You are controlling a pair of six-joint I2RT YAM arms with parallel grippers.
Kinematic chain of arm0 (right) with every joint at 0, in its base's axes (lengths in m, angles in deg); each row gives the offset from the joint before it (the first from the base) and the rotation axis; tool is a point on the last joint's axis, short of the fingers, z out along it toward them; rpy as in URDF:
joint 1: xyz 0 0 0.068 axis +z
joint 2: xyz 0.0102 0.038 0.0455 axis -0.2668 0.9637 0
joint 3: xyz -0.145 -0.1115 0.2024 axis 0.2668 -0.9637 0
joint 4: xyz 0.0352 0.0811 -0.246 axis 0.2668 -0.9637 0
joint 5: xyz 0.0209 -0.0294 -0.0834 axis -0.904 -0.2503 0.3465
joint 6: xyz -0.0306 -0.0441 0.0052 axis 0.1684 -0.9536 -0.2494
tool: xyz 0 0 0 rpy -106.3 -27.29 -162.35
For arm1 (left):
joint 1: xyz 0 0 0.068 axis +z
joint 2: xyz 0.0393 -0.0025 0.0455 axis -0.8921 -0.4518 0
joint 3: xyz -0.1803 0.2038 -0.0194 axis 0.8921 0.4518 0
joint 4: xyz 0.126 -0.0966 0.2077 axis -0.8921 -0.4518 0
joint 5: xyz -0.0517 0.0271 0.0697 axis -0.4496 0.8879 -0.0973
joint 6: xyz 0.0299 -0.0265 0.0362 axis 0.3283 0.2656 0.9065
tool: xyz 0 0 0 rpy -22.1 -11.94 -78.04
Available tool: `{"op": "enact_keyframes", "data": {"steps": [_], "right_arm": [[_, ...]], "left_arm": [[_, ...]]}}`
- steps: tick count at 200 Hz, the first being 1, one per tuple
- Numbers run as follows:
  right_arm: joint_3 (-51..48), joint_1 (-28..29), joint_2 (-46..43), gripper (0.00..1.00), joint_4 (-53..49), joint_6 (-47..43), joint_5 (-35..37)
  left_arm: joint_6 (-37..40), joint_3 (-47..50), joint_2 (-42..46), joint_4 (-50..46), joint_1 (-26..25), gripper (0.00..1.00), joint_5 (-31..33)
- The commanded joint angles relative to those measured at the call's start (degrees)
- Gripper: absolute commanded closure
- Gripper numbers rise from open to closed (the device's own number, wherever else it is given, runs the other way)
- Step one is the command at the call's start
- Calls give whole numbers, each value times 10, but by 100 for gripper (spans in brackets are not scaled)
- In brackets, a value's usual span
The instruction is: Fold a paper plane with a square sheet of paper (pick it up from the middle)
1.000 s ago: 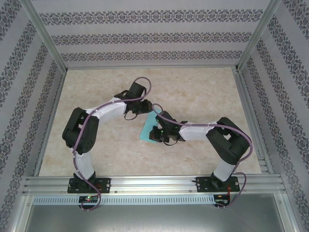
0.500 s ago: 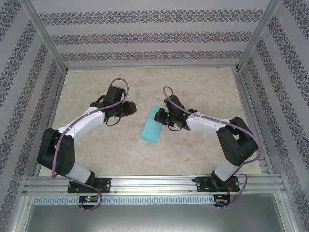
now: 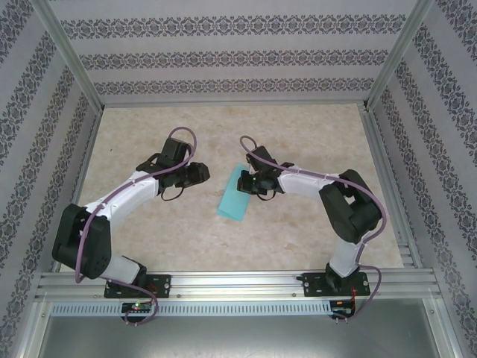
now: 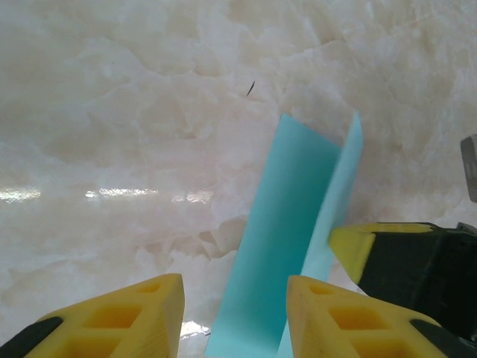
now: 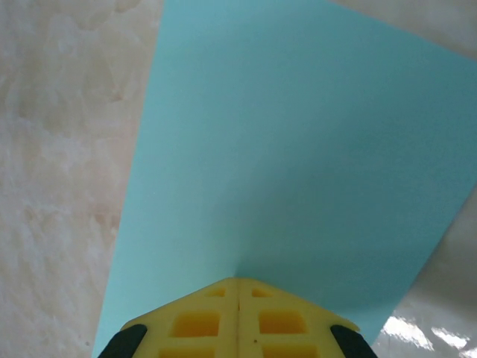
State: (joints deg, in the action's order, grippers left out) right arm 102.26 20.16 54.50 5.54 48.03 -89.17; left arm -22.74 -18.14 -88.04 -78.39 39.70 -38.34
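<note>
The square sheet of paper (image 3: 233,198) is turquoise and lies folded into a long rectangle at the table's middle, not in the pointed form of a paper plane. In the left wrist view the sheet (image 4: 287,231) has one long flap standing up along its right side. My right gripper (image 3: 251,183) is shut, its tips (image 5: 238,287) against the sheet's raised flap near its far end. My left gripper (image 3: 201,172) is open just left of the paper, apart from it. Its yellow fingers (image 4: 127,317) hold nothing, and past them the right gripper's finger (image 4: 356,246) touches the raised flap.
The pale marble-patterned tabletop (image 3: 298,134) is bounded by aluminium rails (image 3: 384,186) and patterned walls. Bare table lies round the paper on every side.
My left arm has pulled back to the left off the paper, its jaws a little wider. My right gripper has slid from the sheet's near part toward its far end, still shut.
</note>
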Motion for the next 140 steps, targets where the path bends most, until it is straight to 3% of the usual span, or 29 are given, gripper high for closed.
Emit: {"op": "enact_keyframes", "data": {"steps": [1,60,140], "right_arm": [[34,3,34,96,-2,-14,19],[42,-17,58,97,-13,21,87],[-35,-44,-9,97,-36,101,164]], "left_arm": [[-11,5,-10,16,-22,59,-18],[-33,-1,-34,43,-68,61,-33],[-71,-10,-88,96,-162,63,-53]]}}
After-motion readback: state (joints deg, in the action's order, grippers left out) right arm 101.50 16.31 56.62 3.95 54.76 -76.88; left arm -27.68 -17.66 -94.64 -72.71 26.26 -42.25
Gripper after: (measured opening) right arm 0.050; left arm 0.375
